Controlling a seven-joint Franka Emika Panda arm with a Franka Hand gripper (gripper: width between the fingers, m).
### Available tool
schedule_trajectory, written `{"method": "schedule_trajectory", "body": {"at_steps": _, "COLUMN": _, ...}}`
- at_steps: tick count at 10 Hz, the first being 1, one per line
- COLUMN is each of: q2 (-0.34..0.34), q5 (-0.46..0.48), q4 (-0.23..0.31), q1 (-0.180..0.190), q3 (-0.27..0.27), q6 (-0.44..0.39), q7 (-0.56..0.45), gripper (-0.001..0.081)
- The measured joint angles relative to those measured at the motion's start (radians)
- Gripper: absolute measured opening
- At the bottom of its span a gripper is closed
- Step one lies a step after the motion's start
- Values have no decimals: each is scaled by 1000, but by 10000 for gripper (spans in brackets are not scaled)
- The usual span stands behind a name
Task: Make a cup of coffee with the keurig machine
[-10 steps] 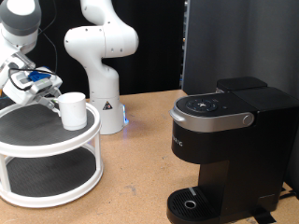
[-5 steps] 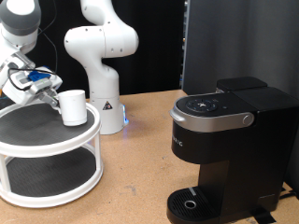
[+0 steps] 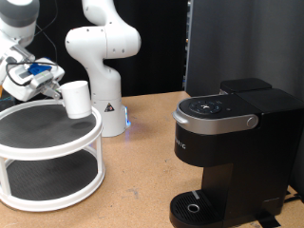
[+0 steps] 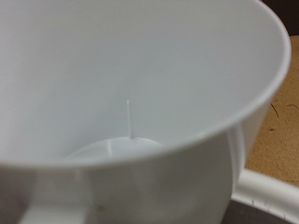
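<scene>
1. White plastic, the cup (image 3: pixel 76 98) hangs at upper left, above the round two-tier shelf (image 3: pixel 57 142).
2. Gripper (image 3: pixel 49 84) clenched on its side.
3. Matte-black boxy keurig machine (image 3: pixel 228 152), lower right; lettering unreadable.

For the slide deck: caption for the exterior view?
Claw lifts the plain white plastic mug off the round white two-tier shelf, boxy matte-black Keurig coffee maker at right.

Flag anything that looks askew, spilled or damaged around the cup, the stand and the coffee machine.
Only the cup stands out: it hangs tilted above the white two-tier stand, held at the gripper, not resting on the top shelf. Its inside looks empty in the wrist view. No spill or damage shows. The keurig machine sits upright, lid shut.
</scene>
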Motion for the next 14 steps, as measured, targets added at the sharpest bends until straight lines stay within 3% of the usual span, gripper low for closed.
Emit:
{"method": "schedule_trajectory", "body": {"at_steps": 3, "q2": -61, "q5": 23, "q4": 37, "q1": -30, "q3": 97, "q6": -97, "q7": 133, "gripper": 67}}
{"method": "schedule_trajectory", "body": {"at_steps": 5, "q2": -85, "q5": 24, "q4": 68, "q1": -36, "q3": 126, "q6": -156, "q7": 186, "gripper": 67}}
{"method": "schedule_trajectory", "body": {"at_steps": 9, "q2": -85, "q5": 74, "q4": 35, "q1": -33, "q3": 136, "q6": -74, "q7": 204, "gripper": 67}}
{"method": "schedule_trajectory", "body": {"at_steps": 11, "q2": -85, "q5": 110, "q4": 17, "q1": -19, "q3": 171, "q6": -33, "q7": 235, "gripper": 67}}
{"method": "schedule_trajectory", "body": {"at_steps": 14, "q2": -78, "q5": 91, "q4": 18, "q1": 20, "q3": 235, "q6": -44, "q7": 244, "gripper": 67}}
